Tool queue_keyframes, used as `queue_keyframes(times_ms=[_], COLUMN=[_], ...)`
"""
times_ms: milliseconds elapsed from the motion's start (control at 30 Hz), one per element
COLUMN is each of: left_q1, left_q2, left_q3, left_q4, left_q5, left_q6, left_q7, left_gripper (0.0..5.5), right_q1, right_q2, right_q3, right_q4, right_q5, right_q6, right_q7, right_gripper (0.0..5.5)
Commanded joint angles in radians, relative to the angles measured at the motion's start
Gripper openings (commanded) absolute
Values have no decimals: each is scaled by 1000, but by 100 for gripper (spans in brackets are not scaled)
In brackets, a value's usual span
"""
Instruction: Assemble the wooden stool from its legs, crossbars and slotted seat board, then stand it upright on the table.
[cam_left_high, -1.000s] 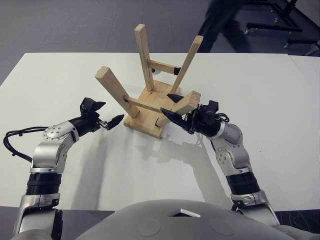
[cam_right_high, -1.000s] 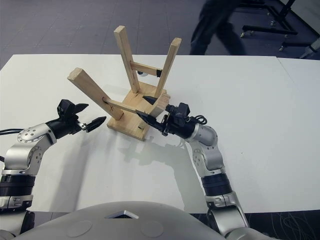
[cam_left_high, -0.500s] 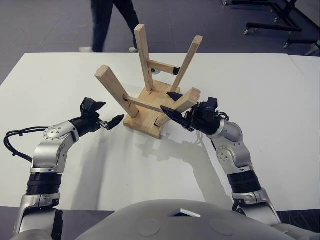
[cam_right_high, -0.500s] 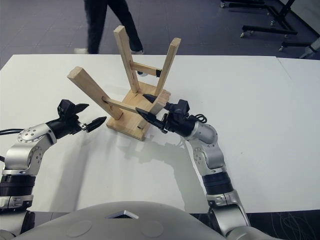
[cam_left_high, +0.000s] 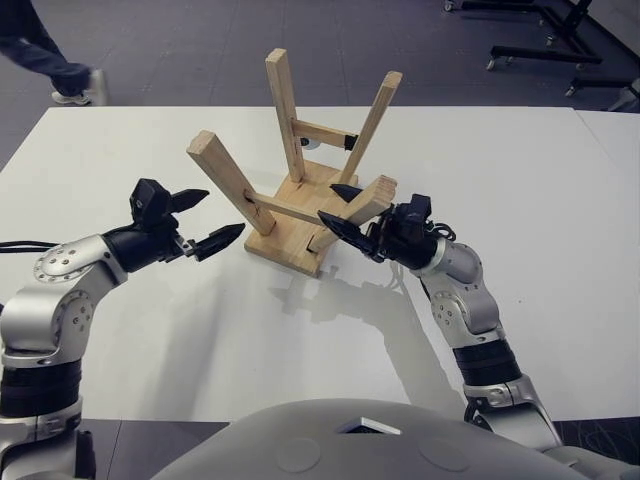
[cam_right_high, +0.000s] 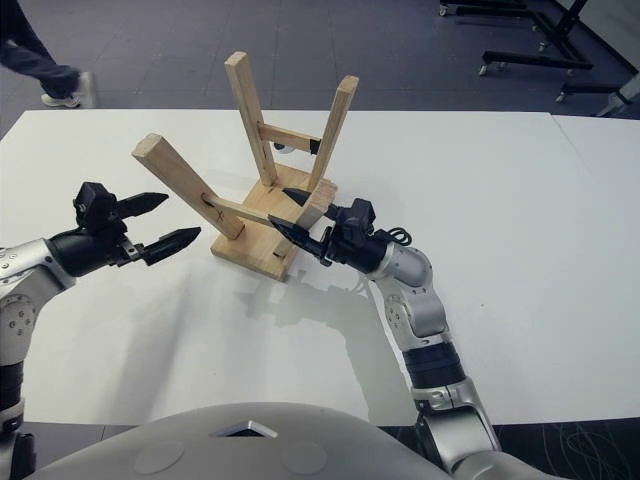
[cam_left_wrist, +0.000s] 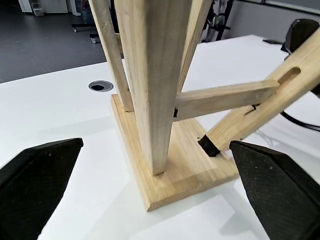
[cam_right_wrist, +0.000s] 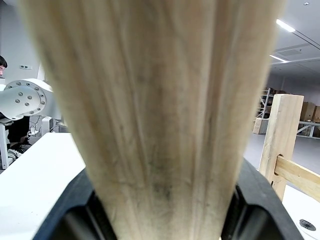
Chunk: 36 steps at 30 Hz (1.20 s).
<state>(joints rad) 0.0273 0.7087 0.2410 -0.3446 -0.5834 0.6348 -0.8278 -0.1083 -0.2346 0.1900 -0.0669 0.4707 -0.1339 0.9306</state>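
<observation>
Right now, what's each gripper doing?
Left gripper: open, holding nothing.
Right gripper: shut on the stool leg nearest it.

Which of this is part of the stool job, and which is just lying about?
Job: stool, upside down on its seat board; right gripper, clamped on a leg; left gripper, open beside the stool; table.
Lying about: hole in the tabletop; stands on the floor behind.

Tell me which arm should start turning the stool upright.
Right. The right gripper is shut on the near right leg of the stool, so it may only need to lift. The left gripper is open, apart from the stool, short of the left leg.
</observation>
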Motion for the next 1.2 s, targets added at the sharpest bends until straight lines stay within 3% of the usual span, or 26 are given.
queue_keyframes(times_ms=[33, 200, 367, 600, 833, 1200], left_q1=[-5, -96, -317, -386, -374, -397], left_q2=[98, 165, 228, 231, 279, 290], left_q3=[55, 94, 181, 157, 9, -190], left_q4=[18, 21, -14, -79, -299, -385], left_q5=[63, 87, -48, -120, -71, 81], left_q6=[-42, -61, 23, 59, 68, 45], left_q7=[-10, 9, 21, 36, 56, 64], left_gripper=[540, 540, 540, 540, 540, 540], right_q1=[18, 15, 24, 35, 27, -27], right_q2=[-18, -25, -25, -17, -19, -68], right_q3=[13, 14, 12, 10, 18, 43], right_q4=[31, 25, 50, 110, 102, -20], right_q5=[-39, -39, -43, -48, -52, -53], right_q6=[38, 45, 33, -5, 2, 149], right_q7=[-6, -11, -14, -11, -13, -50], right_gripper=[206, 206, 206, 206, 206, 206])
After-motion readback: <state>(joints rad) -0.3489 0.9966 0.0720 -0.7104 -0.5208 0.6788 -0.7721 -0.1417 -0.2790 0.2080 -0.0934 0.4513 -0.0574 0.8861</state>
